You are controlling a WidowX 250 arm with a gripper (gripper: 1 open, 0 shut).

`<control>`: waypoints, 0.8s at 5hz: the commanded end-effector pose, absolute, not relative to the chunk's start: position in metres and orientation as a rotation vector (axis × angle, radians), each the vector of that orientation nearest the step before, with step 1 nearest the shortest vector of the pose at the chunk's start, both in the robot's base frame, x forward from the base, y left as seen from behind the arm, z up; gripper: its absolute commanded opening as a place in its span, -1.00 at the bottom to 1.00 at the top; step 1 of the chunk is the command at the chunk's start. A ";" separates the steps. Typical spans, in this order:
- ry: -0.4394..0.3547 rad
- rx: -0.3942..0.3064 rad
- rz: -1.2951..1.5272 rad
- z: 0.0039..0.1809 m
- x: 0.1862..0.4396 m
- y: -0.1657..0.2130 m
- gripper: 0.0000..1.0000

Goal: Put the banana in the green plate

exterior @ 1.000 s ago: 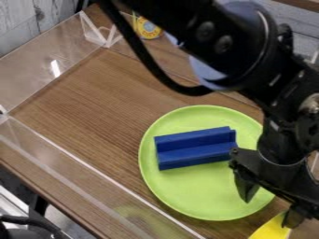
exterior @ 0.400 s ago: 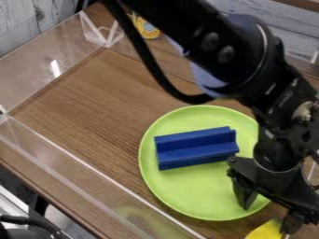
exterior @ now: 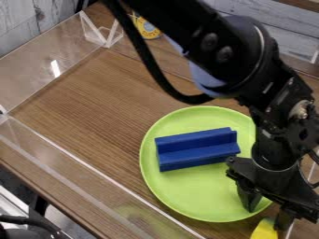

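Camera view looks down across a wooden worktop [exterior: 88, 103] fenced by clear plastic walls [exterior: 50, 70]. At the near right sits the green plate [exterior: 187, 187], wide and round, with a blue grooved block [exterior: 196, 147] lying across its middle. A black robot arm [exterior: 230, 56] reaches in from the far side and bends down over the plate's right edge. Its claw [exterior: 273, 207] points almost straight down at the near right corner, just off the plate's rim. Right beneath it a small patch of yellow shows at the bottom edge: the banana [exterior: 266, 230], on the worktop outside the plate and mostly cut off from sight. The dark fingers [exterior: 252, 194] straddle that spot, but I cannot tell whether they are apart or already clamped on the banana.
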State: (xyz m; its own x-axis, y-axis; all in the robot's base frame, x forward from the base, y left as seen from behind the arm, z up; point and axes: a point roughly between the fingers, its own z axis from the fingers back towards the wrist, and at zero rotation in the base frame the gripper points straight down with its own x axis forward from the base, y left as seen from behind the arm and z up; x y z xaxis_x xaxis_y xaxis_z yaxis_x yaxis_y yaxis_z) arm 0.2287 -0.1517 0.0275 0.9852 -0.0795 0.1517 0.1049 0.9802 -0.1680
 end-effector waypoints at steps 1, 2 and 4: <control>-0.162 -0.194 -0.080 0.034 0.233 -0.153 -1.00; -0.160 -0.202 -0.081 0.037 0.233 -0.154 -1.00; -0.154 -0.211 -0.080 0.039 0.234 -0.155 -1.00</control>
State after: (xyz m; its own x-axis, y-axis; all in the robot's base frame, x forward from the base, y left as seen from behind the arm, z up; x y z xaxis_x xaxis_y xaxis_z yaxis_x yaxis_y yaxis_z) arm 0.2275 -0.1526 0.0294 0.9885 -0.0775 0.1299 0.1008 0.9779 -0.1834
